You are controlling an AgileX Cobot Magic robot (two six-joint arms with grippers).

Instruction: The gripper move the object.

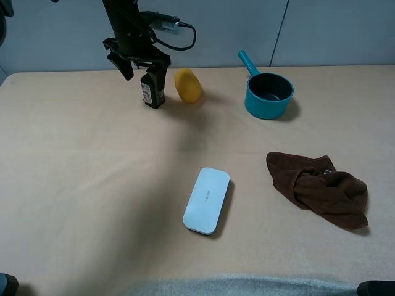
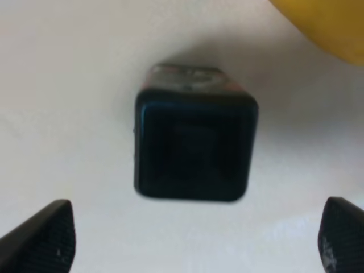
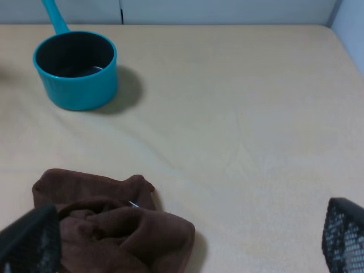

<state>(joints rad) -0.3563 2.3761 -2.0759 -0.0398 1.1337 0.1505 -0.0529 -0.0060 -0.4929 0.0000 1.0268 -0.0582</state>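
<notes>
The left hand (image 2: 199,242), spread wide, hovers just above the upright object (image 2: 194,149).

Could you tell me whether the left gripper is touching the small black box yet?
Apart. The left wrist view shows the left gripper open, with bare table between each fingertip and the black box.

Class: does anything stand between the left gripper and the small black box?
Nothing visible does. The open left gripper hangs over the black box, fingers either side; the yellow oval fruit lies beside it, not between.
</notes>
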